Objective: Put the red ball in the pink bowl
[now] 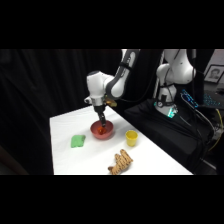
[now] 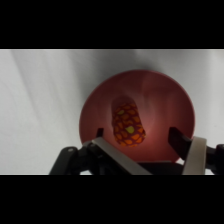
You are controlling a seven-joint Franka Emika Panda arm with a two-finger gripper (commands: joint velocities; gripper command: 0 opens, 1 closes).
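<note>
Fingers (image 2: 137,145) spread wide, empty, low over the pink bowl (image 2: 165,95); red ball (image 2: 128,124) lies inside it. Risk: lifting off-line could clip the rim, tipping the ball out.

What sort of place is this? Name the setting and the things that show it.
Probably a robotics lab. A white robot arm stands beside a white table against black curtains, with wired electronics on the right. On the table are test props: a round pink bowl holding a red-orange patterned ball, and a small yellow cup.
</note>
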